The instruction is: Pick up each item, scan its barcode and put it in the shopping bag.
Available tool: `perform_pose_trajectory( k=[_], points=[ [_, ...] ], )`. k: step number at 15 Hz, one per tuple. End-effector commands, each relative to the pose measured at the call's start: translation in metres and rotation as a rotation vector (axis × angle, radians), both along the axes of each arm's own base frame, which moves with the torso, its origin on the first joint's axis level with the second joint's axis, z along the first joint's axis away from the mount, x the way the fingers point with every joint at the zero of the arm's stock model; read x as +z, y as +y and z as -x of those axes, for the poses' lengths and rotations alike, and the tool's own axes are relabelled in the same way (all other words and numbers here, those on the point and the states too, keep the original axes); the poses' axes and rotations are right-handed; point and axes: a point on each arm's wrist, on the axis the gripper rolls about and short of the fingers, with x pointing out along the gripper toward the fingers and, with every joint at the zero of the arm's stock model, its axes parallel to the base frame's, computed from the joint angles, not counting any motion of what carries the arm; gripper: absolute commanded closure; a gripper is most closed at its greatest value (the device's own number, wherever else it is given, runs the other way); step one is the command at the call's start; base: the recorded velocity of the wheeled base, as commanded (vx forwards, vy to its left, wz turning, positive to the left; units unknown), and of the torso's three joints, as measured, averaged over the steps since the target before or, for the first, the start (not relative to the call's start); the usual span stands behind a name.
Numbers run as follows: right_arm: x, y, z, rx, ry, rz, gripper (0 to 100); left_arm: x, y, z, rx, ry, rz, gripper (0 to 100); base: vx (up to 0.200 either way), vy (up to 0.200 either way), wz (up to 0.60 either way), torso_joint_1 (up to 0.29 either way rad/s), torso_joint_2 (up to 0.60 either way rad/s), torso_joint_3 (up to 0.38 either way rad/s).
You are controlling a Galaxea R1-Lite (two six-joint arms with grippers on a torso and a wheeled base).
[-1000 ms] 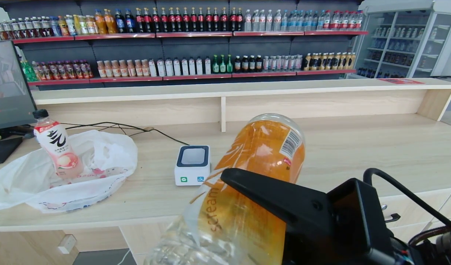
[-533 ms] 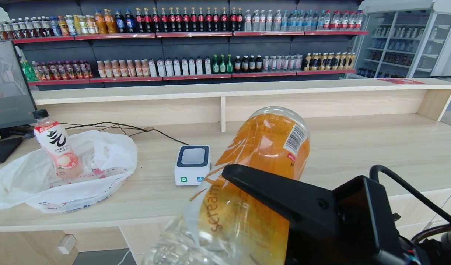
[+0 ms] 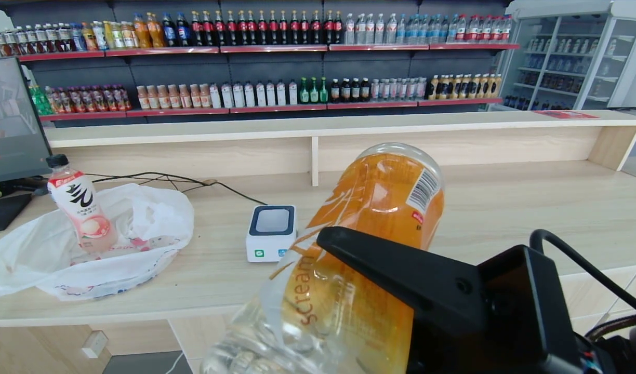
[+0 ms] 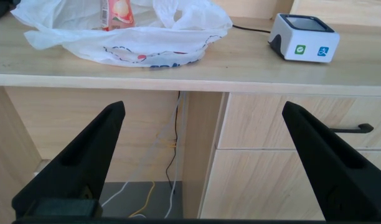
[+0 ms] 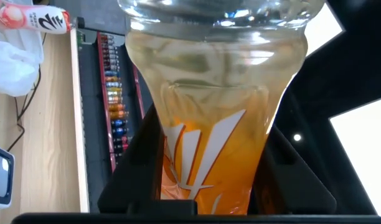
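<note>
Since its barcode (image 3: 423, 190) faces up, away from the scanner (image 3: 271, 232), the orange bottle (image 3: 370, 218) probably needs turning. It hangs tilted, base outermost, over the counter's (image 3: 505, 208) near edge. The right gripper (image 5: 212, 143) is clamped on its middle. The left gripper (image 4: 203, 155) sits spread wide below the shopping bag (image 3: 141, 218), where 1 pink bottle (image 3: 81, 208) stands.

Matte black wedge-shaped fingers (image 3: 385, 270), one round screw (image 3: 460, 285), boxy black wrist (image 3: 520, 311) trailing a looped black cable (image 3: 545, 232).
</note>
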Motion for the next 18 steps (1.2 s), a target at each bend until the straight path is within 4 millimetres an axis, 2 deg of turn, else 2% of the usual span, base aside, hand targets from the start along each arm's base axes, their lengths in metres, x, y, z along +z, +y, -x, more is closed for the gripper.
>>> perform_pose_trajectory(
  k=[1, 8, 13, 16, 18],
  points=[
    [0.000, 0.000, 0.000, 0.000, -0.001, 0.000, 100, 0.000, 0.000, 0.000, 0.000, -0.001, 0.000, 0, 0.000, 0.000, 0.00, 0.000, 0.00, 0.000],
    [-0.002, 0.000, 0.000, 0.009, 0.025, -0.002, 100, 0.000, 0.000, 0.000, 0.000, -0.001, 0.000, 0, 0.000, 0.000, 0.00, 0.000, 0.00, 0.000],
    [0.011, -0.001, -0.002, 0.076, 0.193, -0.116, 100, 0.000, 0.000, 0.000, 0.000, 0.000, -0.003, 0, 0.000, 0.000, 0.00, 0.000, 0.00, 0.000],
    [0.013, -0.004, -0.018, 0.051, 0.325, -0.193, 100, 0.000, 0.000, 0.000, 0.000, 0.000, -0.004, 0, 0.000, 0.000, 0.00, 0.000, 0.00, 0.000],
    [0.009, -0.008, -0.040, -0.002, 0.390, -0.226, 100, 0.000, 0.000, 0.000, 0.000, 0.000, -0.003, 0, 0.000, 0.000, 0.00, 0.000, 0.00, 0.000]
  ],
)
